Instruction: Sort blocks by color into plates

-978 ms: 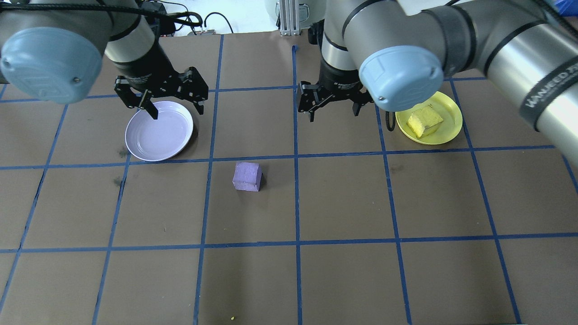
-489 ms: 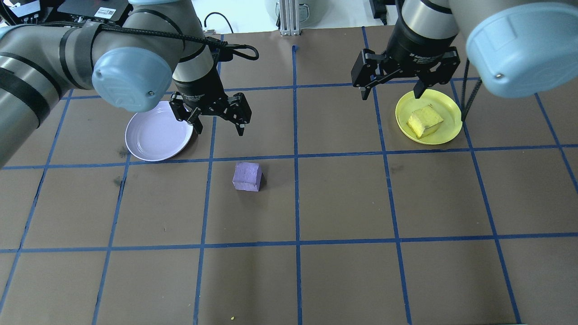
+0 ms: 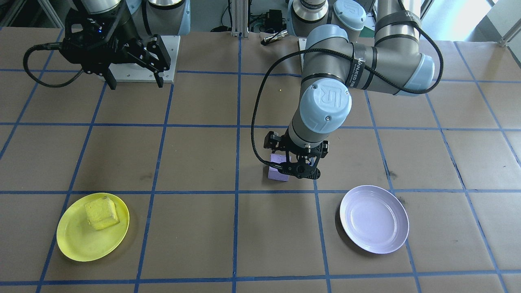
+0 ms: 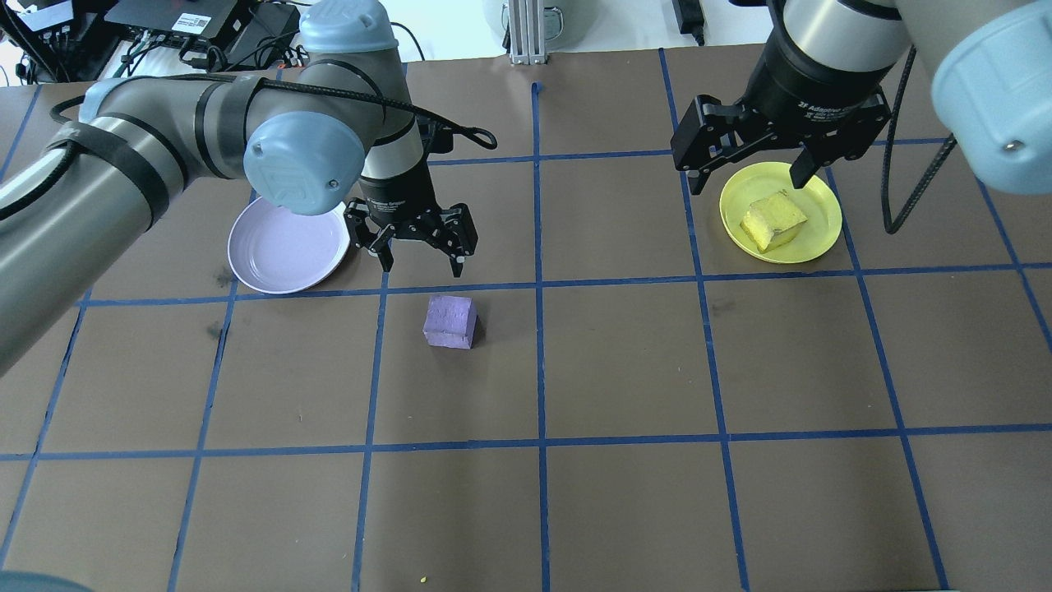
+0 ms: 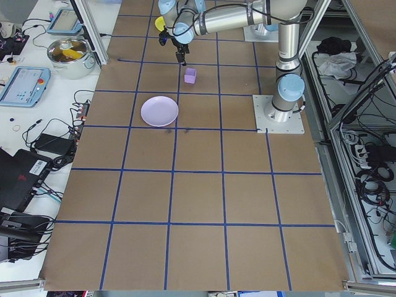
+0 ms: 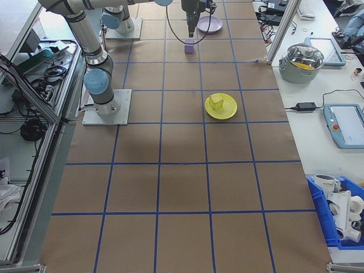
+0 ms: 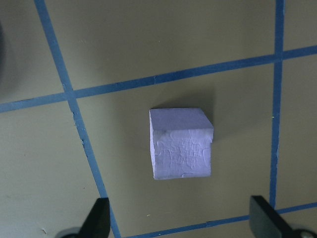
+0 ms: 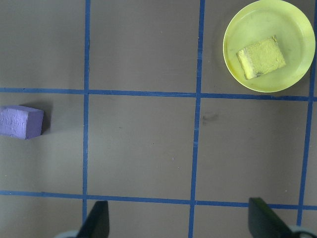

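The purple block [image 4: 449, 321] lies on the brown table, on its own in a grid square. My left gripper [image 4: 423, 267] hangs open just on the robot side of it and above it. In the left wrist view the purple block [image 7: 181, 148] lies centred ahead of the two spread fingertips [image 7: 101, 218]. The lavender plate [image 4: 279, 255] has nothing in it and lies left of that gripper. The yellow block [image 4: 772, 218] rests in the yellow plate [image 4: 814, 238]. My right gripper [image 4: 749, 182] is open and held high well short of the plate.
Blue tape lines divide the brown table into squares. In the front-facing view the left arm's wrist and cable [image 3: 260, 122] partly hide the purple block [image 3: 277, 174]. Side benches hold a pot [image 6: 302, 58] and tablets.
My left gripper has swung from over the lavender plate rightward and down toward the purple block. My right gripper has moved up and rightward. Both blocks stayed put.
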Robot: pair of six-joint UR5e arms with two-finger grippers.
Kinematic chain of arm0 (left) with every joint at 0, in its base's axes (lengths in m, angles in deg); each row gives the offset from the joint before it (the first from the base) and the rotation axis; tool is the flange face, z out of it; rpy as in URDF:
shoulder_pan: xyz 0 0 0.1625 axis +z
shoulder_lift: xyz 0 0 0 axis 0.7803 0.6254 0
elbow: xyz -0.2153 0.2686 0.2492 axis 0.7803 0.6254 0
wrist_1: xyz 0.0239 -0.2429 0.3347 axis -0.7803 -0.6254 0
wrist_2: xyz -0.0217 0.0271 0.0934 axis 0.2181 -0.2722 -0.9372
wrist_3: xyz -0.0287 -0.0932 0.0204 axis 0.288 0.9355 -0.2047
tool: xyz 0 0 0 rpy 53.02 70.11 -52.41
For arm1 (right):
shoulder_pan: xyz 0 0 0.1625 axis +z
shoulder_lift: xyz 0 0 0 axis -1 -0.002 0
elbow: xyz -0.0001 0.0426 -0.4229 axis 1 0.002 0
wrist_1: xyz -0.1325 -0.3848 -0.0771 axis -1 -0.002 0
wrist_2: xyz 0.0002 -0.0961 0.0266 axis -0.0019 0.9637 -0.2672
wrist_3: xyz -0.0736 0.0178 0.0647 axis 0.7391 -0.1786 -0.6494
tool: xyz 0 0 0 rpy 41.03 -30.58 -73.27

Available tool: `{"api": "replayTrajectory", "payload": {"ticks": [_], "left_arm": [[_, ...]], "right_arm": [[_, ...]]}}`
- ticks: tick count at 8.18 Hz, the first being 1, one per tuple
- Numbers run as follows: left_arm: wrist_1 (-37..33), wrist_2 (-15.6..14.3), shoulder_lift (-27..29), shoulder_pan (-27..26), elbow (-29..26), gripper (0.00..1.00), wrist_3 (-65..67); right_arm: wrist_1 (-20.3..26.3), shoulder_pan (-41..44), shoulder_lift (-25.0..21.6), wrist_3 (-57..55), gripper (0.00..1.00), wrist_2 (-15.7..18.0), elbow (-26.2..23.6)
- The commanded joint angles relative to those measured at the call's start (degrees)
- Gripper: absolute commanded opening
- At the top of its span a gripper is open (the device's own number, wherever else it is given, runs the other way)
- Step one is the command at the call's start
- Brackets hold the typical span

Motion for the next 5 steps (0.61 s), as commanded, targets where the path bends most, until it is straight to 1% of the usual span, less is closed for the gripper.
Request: {"api": "replayTrajectory", "payload": {"ticks": [1,2,3,5], "left_arm": [[2.2,0.3,2.9,-0.2,3.6,1.0,3.9],[3.2,0.2,3.5,-0.4,4.7,1.0,4.1],[3.3,0.1,4.0,-1.3,4.7,1.0,4.4],[7.7,0.3,6.6,-2.4,4.2,1.0,4.9]], "right_arm": [[0.5,0.0,-0.6,0.9,1.0,-0.4,-0.1],[0.7,-0.1,-0.7,0.9,1.0,-0.1,-0.1],[0.7,0.0,-0.8,0.9,1.0,-0.3,-0.1],[0.7,-0.1,-0.8,0.9,1.0,-0.1,-0.1]]}}
